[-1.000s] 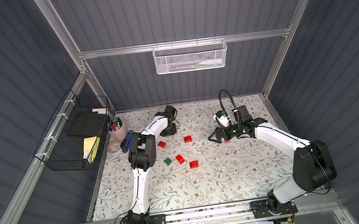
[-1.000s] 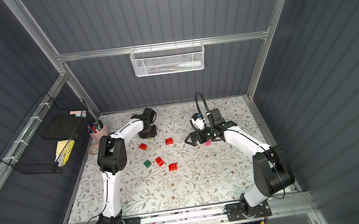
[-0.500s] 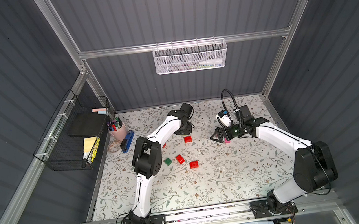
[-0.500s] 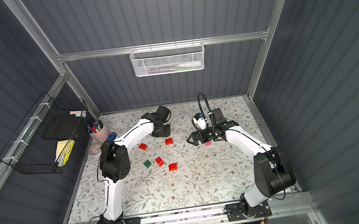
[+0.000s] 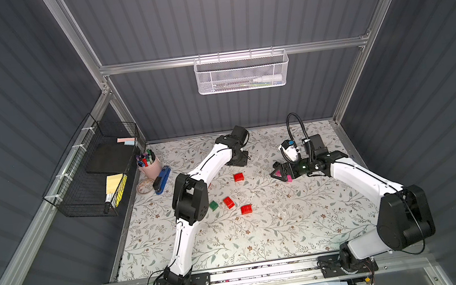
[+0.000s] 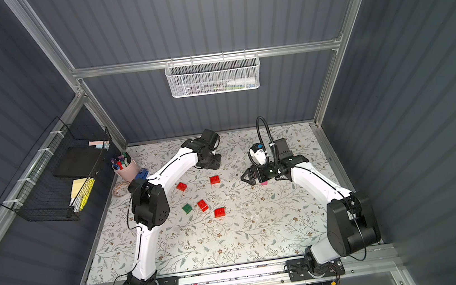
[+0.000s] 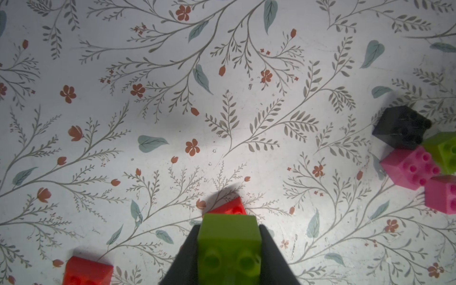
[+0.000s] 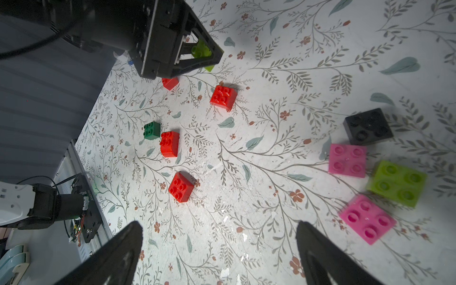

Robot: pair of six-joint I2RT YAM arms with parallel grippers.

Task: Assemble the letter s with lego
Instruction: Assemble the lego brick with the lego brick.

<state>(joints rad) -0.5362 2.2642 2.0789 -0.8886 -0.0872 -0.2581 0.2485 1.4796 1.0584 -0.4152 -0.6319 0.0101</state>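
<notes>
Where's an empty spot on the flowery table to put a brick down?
The biggest bare patch is the front of the table, between the red bricks and the metal rail. There's also a gap between those red bricks and the black, pink and lime cluster. It's crowded at that cluster, by the open right end effector, and around the pink cup.

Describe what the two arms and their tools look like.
The left arm and right arm: white shells, black joint housings, thin black cables. The left tool and right tool: black fingers tapering to points. A thick black cable loops over the right wrist.
</notes>
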